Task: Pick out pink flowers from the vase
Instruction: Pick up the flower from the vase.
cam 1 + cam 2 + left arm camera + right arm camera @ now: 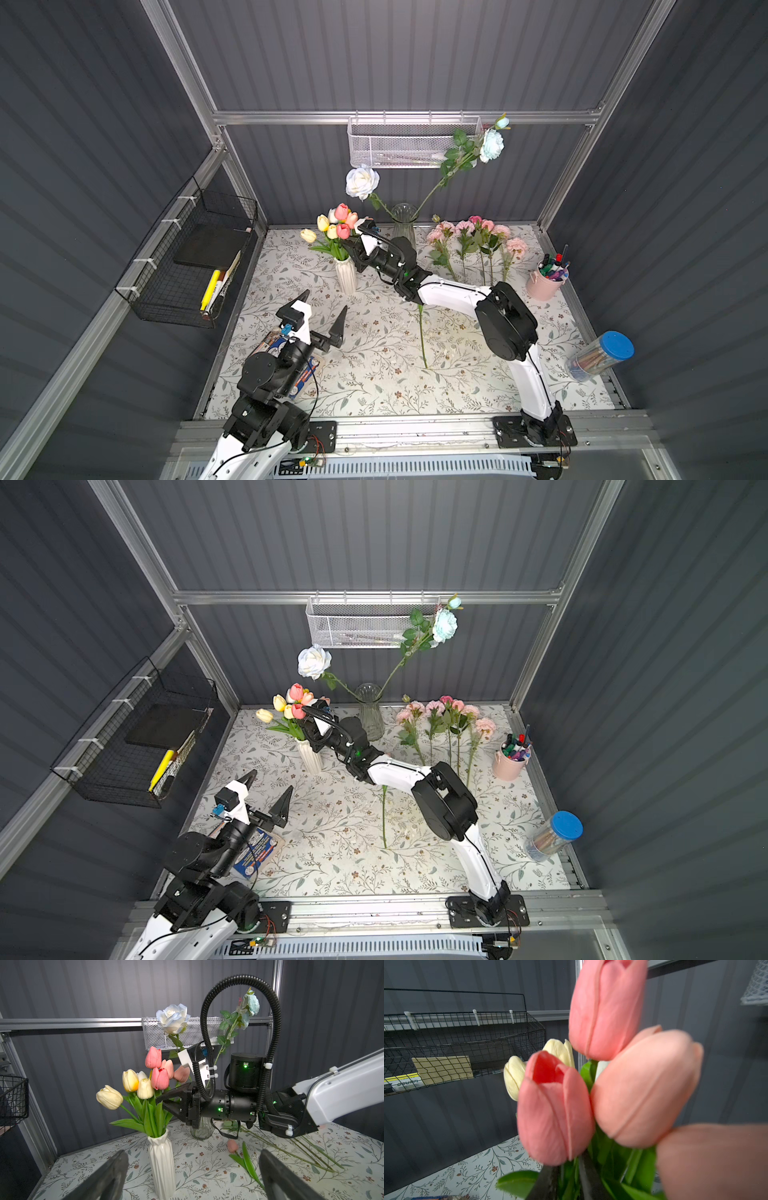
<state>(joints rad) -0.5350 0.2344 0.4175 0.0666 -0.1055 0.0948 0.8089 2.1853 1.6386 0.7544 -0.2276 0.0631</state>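
**Right gripper among the tulip stems, left gripper wide open**

Seen from above, a floral-patterned table (374, 374) is read here as a clock face, with twelve at the back wall.

At about eleven o'clock stands a white ribbed vase (346, 274). It holds four pink tulips (343, 220) mixed with yellow and cream tulips (323, 222).

The right gripper (161, 1102) reaches into the bunch from its three o'clock side. It is held level, with its tips among the green stems just under the pink heads. In the right wrist view its two dark fingers (588, 1178) stand close together with green stem and leaf between them. Whether they are pinching a stem cannot be told. Pink tulip heads fill most of that view.

The left gripper (326, 300) hovers at nine o'clock. Its jaws are spread wide, hold nothing and point toward the back of the table.

At twelve o'clock a glass vase (403, 224) holds a white rose (362, 183) and a pale blue rose (491, 145) on long, leaning stems.

At one o'clock a row of pink roses (478, 230) lies flat on the table, heads toward the back wall.

Near the centre a lone pink tulip (232, 1145) lies on the table. In both top views the right arm hides its head and only its stem shows.

A pink pot of pens (542, 286) sits at two o'clock. A clear jar with a blue lid (602, 355) lies at four o'clock.
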